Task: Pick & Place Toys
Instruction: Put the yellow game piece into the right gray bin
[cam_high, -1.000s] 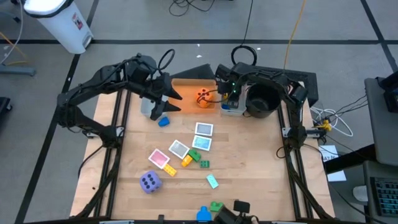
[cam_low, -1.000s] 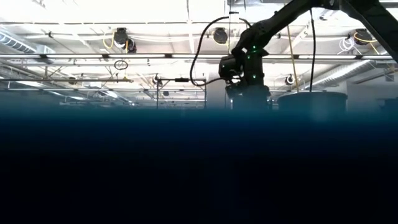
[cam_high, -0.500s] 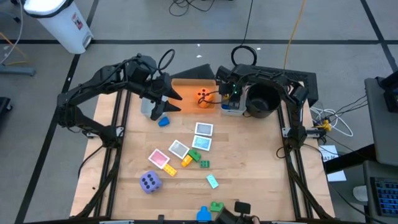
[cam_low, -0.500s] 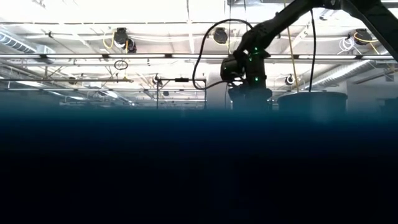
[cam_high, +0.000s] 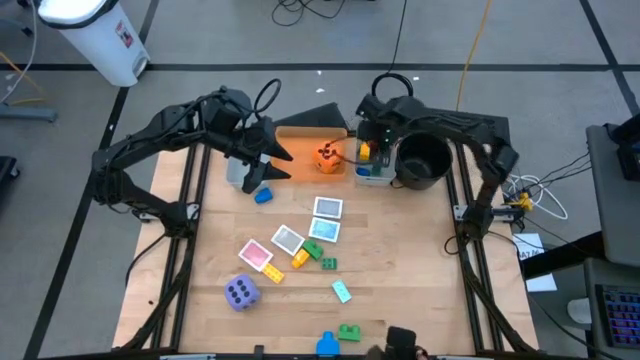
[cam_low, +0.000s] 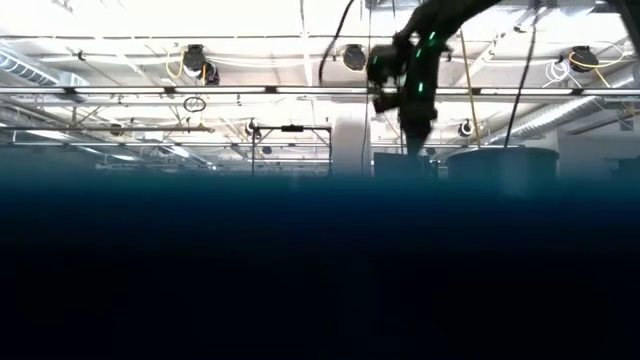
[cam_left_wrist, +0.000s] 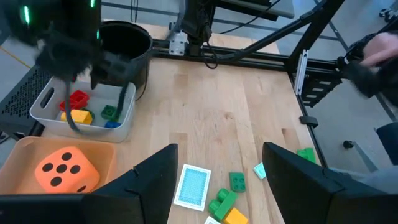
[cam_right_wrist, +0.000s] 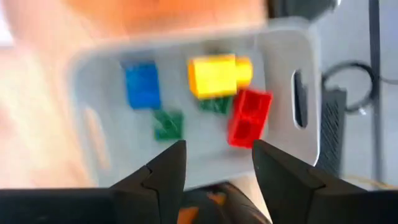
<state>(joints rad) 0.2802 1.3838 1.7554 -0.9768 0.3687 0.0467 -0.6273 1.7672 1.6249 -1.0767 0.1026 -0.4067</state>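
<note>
Two bricks, a blue brick (cam_high: 327, 345) and a green brick (cam_high: 348, 331), lie at the table's near edge, where the dark object seen there half a second ago has shifted toward the right. Behind them come the purple die (cam_high: 241, 292), a teal card (cam_high: 341, 291), a pink card (cam_high: 256, 254), a yellow brick (cam_high: 299, 258), a small green brick (cam_high: 328, 263) and more picture cards (cam_high: 327, 208) in a loose cluster at mid-table, none of them moved since the earlier frames. Another blue brick (cam_high: 262, 196) lies just in front of the left gripper (cam_high: 262, 168).

The left gripper hangs where it was, high over the table's left rear, its fingers (cam_left_wrist: 152, 180) spread with nothing between them.

Farther back, the orange die (cam_high: 327, 157) sits in the orange bin (cam_high: 300, 132). Beside it the grey bin (cam_left_wrist: 46, 102) holds a red brick (cam_right_wrist: 249, 117), a yellow brick (cam_right_wrist: 219, 75), a blue brick (cam_right_wrist: 142, 84) and green ones.

The right gripper (cam_right_wrist: 214, 163) has changed most: a second ago it was down at the grey bin, and now it has lifted above it, the arm drawn back toward the black bowl (cam_high: 421, 161). Its fingers (cam_right_wrist: 163, 171) stand apart and empty, pointing down at the bricks.
</note>
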